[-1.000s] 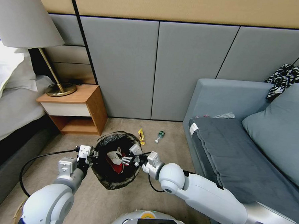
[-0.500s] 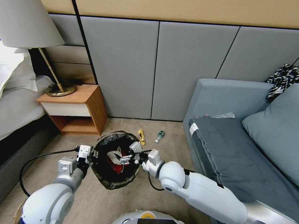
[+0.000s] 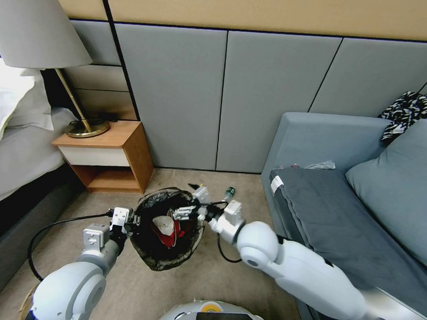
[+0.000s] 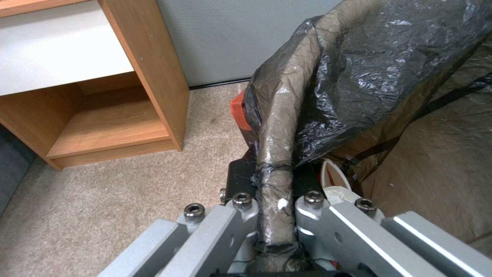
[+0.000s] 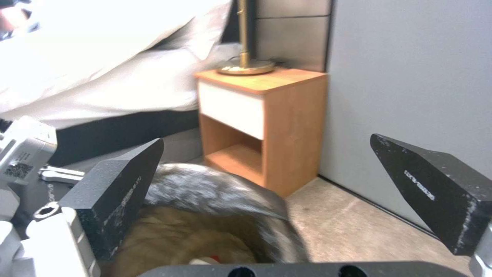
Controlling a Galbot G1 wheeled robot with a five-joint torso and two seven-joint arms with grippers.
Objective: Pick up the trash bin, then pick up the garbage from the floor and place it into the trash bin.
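1. We hold the trash bin (image 3: 168, 229) off to our front on the carpet, between the nightstand (image 3: 109, 155) and the sofa (image 3: 344, 205); our left gripper (image 4: 270, 215) is clenched on its bag-wrapped rim, the crinkled black liner pinched between the jaws.

2. Our right gripper (image 3: 188, 211) hangs over the bin's far edge with its dark pads (image 5: 120, 188) spread wide and nothing between them; red-and-white garbage (image 3: 166, 227) lies inside the bin.

3. We judge the step in hand to be the tail of a drop, with the gripper emptied above the bin.

4. A small green-capped bottle (image 3: 229, 193) lies on the floor near the wall, just beyond the right wrist; a yellow wrapper sits nearby, mostly hidden behind the right gripper; we take these as litter still to collect.

5. The next move, as we judge it, calls for carrying the open right gripper clear of the rim and down toward the bottle, while the left keeps the bin level.

6. White lettering shows on one right pad, and a small coded label sits on the left gripper (image 5: 19, 169) as seen from the right wrist; neither can be read.
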